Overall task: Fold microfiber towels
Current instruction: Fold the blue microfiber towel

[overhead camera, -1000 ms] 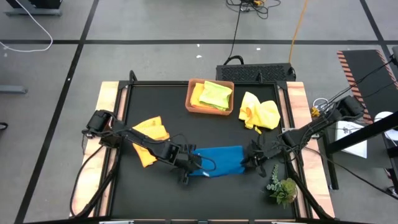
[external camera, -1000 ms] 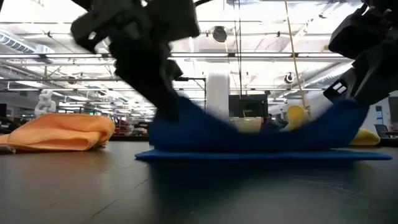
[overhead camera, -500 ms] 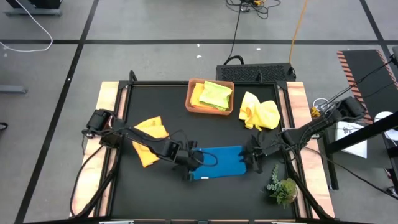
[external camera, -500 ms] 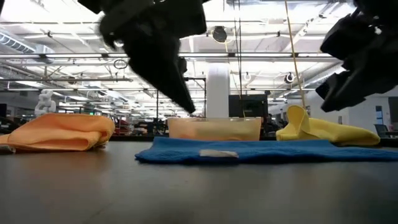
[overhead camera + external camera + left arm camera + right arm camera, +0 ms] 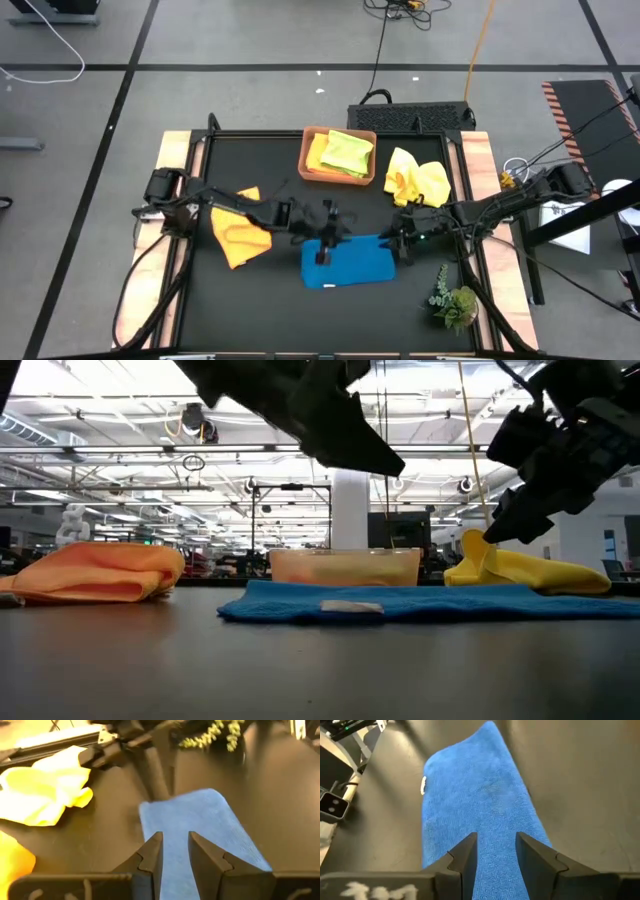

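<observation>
The blue towel lies flat, folded, at the table's front centre. Both grippers hang above it, empty: left gripper and right gripper, fingers spread. Lift each clear of the cloth before travelling, so the fold is not dragged. 1 second ago both pinched the towel's raised ends; now it is released and flat.

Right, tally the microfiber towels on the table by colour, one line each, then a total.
Orange microfiber towel: 1
Yellow microfiber towels, one crumpled on the black tabletop, one in the terracotta-brown tray: 2
Lime green microfiber towel, in the tray: 1
Blue microfiber towel, lying flat: 1
Total: 5
</observation>
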You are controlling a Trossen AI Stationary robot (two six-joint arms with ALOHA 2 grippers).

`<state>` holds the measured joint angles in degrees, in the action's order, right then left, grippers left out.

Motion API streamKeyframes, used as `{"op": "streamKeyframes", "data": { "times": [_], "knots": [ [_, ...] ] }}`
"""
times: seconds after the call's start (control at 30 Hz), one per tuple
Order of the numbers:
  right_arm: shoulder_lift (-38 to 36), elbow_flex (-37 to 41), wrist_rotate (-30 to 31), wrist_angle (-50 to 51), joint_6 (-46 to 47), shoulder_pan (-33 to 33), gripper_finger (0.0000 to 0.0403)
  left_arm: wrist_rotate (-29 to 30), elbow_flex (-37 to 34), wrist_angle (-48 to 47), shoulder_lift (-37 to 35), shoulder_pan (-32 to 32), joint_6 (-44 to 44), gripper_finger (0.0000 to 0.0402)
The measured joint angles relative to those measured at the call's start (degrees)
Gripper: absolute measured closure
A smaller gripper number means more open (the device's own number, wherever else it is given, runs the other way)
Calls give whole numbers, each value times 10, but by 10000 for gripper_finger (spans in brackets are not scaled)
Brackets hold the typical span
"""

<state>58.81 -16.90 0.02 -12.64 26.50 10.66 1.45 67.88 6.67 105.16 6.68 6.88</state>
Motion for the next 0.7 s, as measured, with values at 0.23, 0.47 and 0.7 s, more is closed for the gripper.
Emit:
{"op": "streamKeyframes", "data": {
  "times": [0.23, 0.47, 0.7],
  "knots": [
    [0, 0, -3, 0, 6, -23, 276, -65, 0, 24, 0, -73, -44, 309],
    [0, 0, -33, 1, 15, -25, 276, -90, 0, 41, 0, -87, -57, 309],
    [0, 0, -14, 15, 28, -40, 275, -94, 0, 35, 0, -84, -83, 309]
  ]
}}
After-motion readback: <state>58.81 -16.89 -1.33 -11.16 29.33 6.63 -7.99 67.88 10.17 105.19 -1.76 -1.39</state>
